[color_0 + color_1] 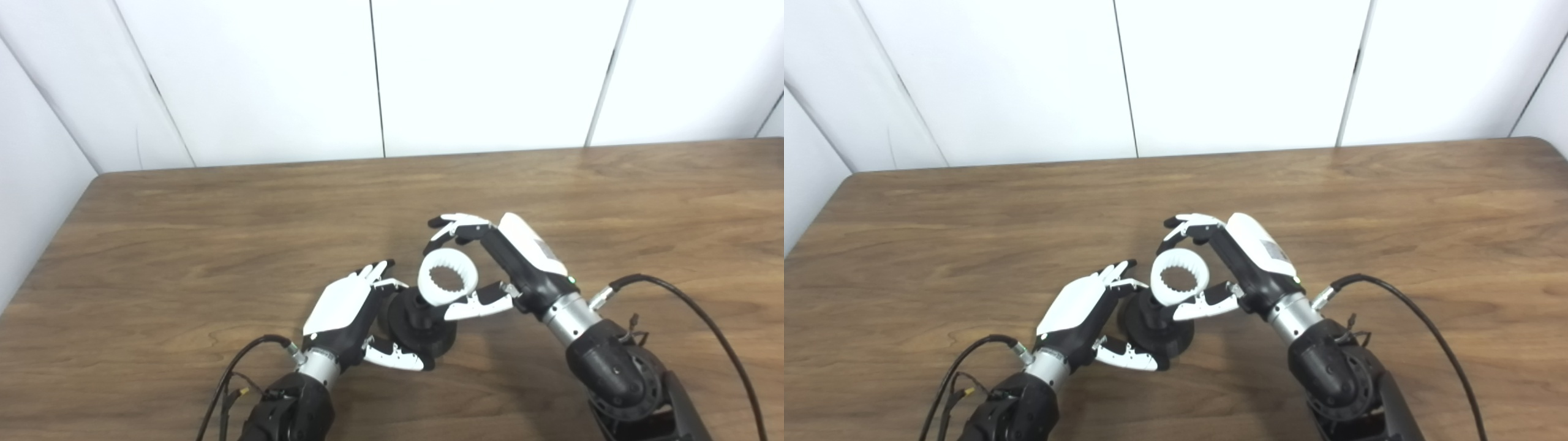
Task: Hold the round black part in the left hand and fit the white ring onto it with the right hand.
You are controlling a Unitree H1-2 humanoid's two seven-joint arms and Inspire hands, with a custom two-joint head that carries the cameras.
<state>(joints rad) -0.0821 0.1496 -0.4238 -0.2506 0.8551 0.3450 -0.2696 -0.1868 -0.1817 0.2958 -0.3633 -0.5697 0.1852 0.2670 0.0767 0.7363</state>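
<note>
1. The round black part sits low on the wooden surface, a little below the middle of the view. It shows a wide disc-like base with a narrower hub rising from its middle.

2. The left hand comes in from about 7 o'clock and reaches the black part from its 9 o'clock side. Its fingers extend beside the upper-left side of the part, and its thumb lies along the near rim at about 6 o'clock. The hand is mostly open around the part, which sits between fingers and thumb.

3. The white ring is at roughly 1 o'clock from the black part, held just above the hub and tilted so that its toothed inner opening faces the cameras. Its lower edge overlaps the hub top in both views; whether they touch cannot be told.

4. The right hand comes in from about 5 o'clock. Its fingers arch over the ring's top edge at 12 o'clock, and its thumb presses the ring's lower rim at about 5 o'clock, so the hand pinches the ring between them.

5. The two hands are close together, the right thumb just beside the black part's hub.

6. A black cable loops from the right wrist toward 4 o'clock; another black cable runs from the left wrist at about 8 o'clock.
</note>
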